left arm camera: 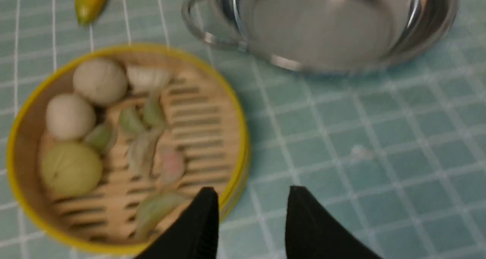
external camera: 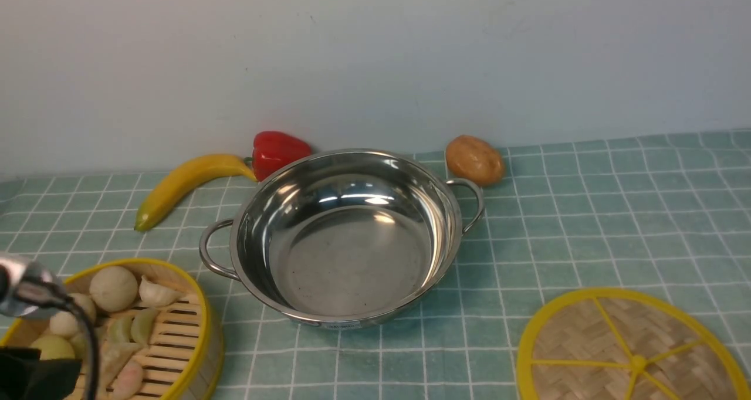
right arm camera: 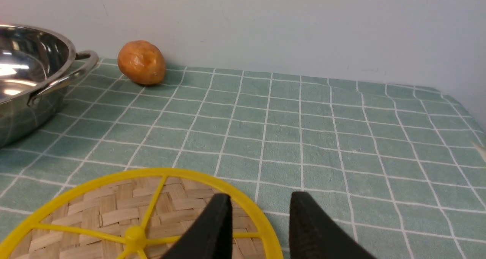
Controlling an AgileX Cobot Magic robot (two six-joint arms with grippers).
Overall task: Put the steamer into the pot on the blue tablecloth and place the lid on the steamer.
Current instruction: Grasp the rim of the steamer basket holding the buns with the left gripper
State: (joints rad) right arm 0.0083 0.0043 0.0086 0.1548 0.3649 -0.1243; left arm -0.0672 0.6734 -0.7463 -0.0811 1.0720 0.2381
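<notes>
The round bamboo steamer with a yellow rim (external camera: 176, 335) sits on the cloth at the robot's near left, upright, not in the pot. Pale buns and dumplings lie on its slatted floor, mostly on the side away from the pot. The left tool (left arm camera: 252, 190) hangs above the steamer's near edge with its jaws parted: one black finger is over the basket's inside, the other over bare cloth, and nothing is gripped.

Just beside the steamer, in the middle, stands the wide shiny stainless-steel pot with two loop handles (external camera: 352, 253), empty. To the near right, well apart from the pot, the flat woven bamboo lid with yellow rim and spokes (external camera: 622, 347) lies flat. The right tool (right arm camera: 262, 195) is likewise open and empty above the lid's rim.

All rest on the pale teal-blue tablecloth with white grid lines (external camera: 587, 224). Behind the pot, by the wall, lie a yellow banana (external camera: 182, 183), a red bell pepper (external camera: 278, 151) and a brown potato (external camera: 474, 159).
</notes>
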